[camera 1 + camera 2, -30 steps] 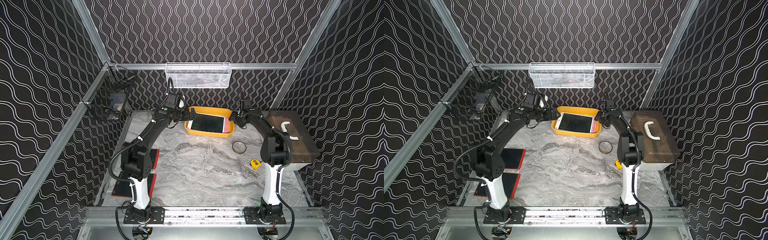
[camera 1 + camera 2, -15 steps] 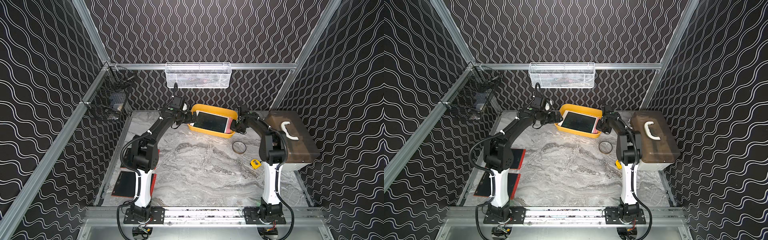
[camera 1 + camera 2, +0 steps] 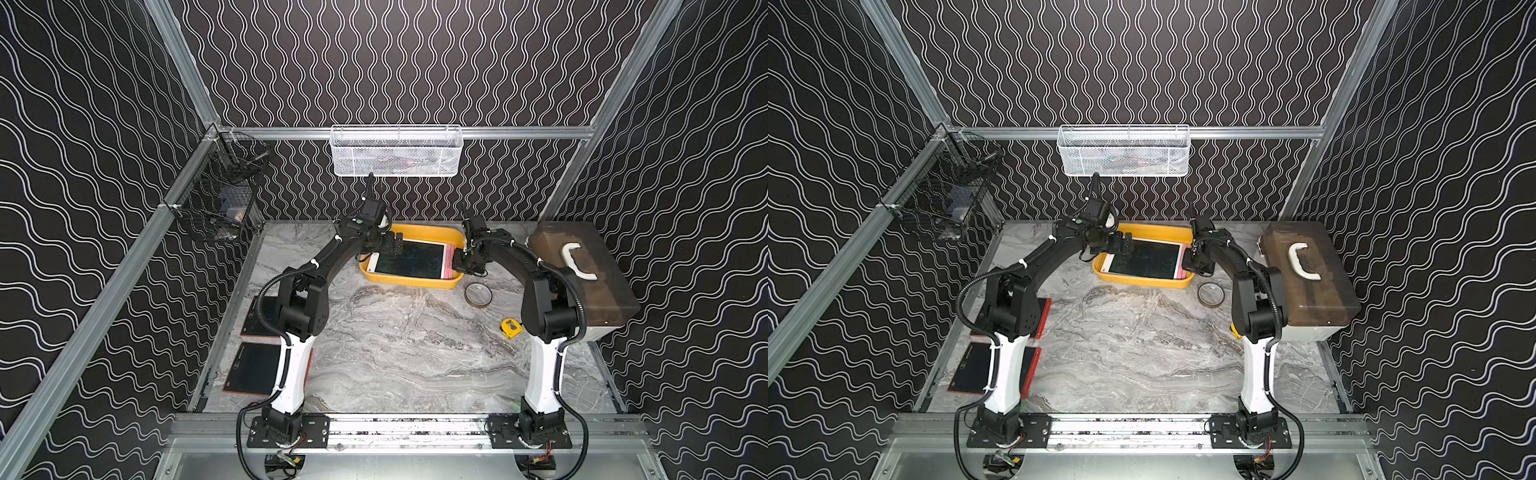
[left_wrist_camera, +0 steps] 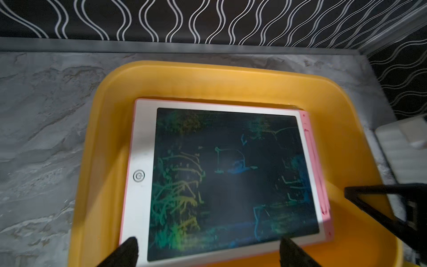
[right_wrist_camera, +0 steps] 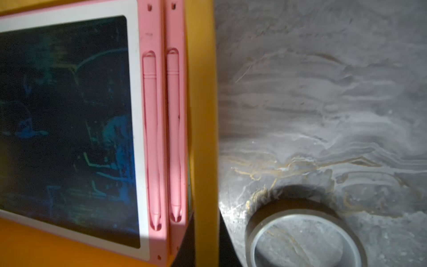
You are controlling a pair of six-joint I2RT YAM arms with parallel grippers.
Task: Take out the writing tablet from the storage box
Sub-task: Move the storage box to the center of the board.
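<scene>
The storage box (image 3: 410, 281) sits at the back of the surface (image 3: 399, 345), between the two arms. The writing tablet (image 3: 409, 259) lies flat inside it, screen up. In the right wrist view two pink edges run side by side, each with a stylus in its slot, so a second tablet (image 5: 176, 138) seems to lie under the top one.

The right gripper (image 3: 460, 264) is closed onto the box's flared rim at the right-hand end, with a dark finger on either side of the yellow wall. This looks like a pulling hold that draws the light tray toward the front and a little to the left. The left gripper (image 4: 208, 250) hangs over the tablet's opposite end with its fingers (image 4: 128, 249) spread wide, one toward each short end and holding nothing. That spacing probably lines it up to take the tablet by its white bezel.

As for markings, the bezel has a round button (image 4: 138, 176) with a power-style symbol and no brand name that I can read. The screen shows green, yellow and blue scribbles that form no legible words. Print on the yellow tape measure (image 3: 511, 327) is too small to make out
</scene>
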